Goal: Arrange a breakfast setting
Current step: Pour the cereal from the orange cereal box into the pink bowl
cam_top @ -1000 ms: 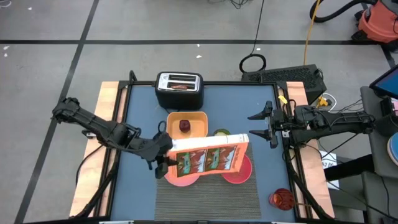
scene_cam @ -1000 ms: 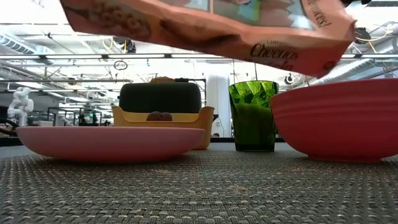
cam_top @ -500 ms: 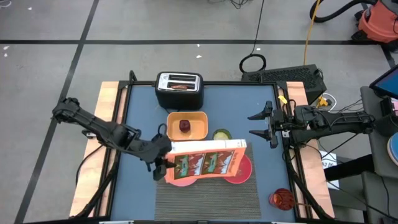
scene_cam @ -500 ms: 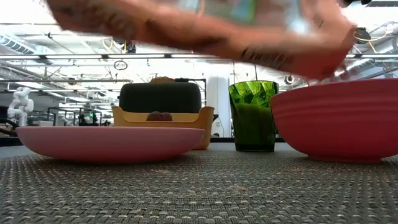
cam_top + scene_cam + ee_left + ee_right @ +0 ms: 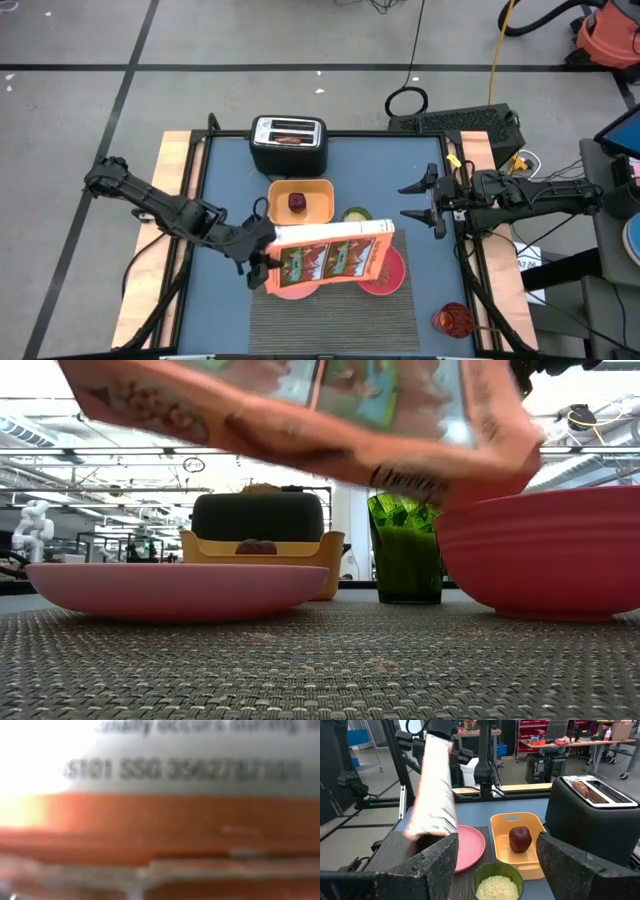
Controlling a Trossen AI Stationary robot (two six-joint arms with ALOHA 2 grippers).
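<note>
My left gripper (image 5: 262,262) is shut on the orange-red cereal box (image 5: 335,257), which lies lengthwise in the air above the pink plate (image 5: 290,290) and pink bowl (image 5: 395,277) on the dark grey placemat (image 5: 330,320). In the low view the box (image 5: 300,410) slants down toward the bowl (image 5: 545,555). The dark-red fruit (image 5: 297,203) lies in a yellow tray. The toast (image 5: 290,139) sticks up from the black toaster. My right gripper (image 5: 418,200) is open and empty at the table's right. The spoon is out of view. My left gripper holds the cereal box by its left end (image 5: 275,262), slanting down from the table's left. The box is lifted clear, lying lengthwise and tipped with its right end lower, over the bowl. The left wrist view shows only the box's printed surface (image 5: 160,820); the fingers are hidden.
A green cup (image 5: 355,214) with pale contents stands behind the bowl, beside the yellow tray (image 5: 320,190). The black toaster (image 5: 288,145) stands at the far edge. A red object (image 5: 452,320) sits at the near right, off the mat.
My left gripper has tipped the cereal box: its right end now sits lower, closer over the bowl, and the box has shifted slightly toward the table's left. It blurs in the middle frame. My right arm has kept still.
</note>
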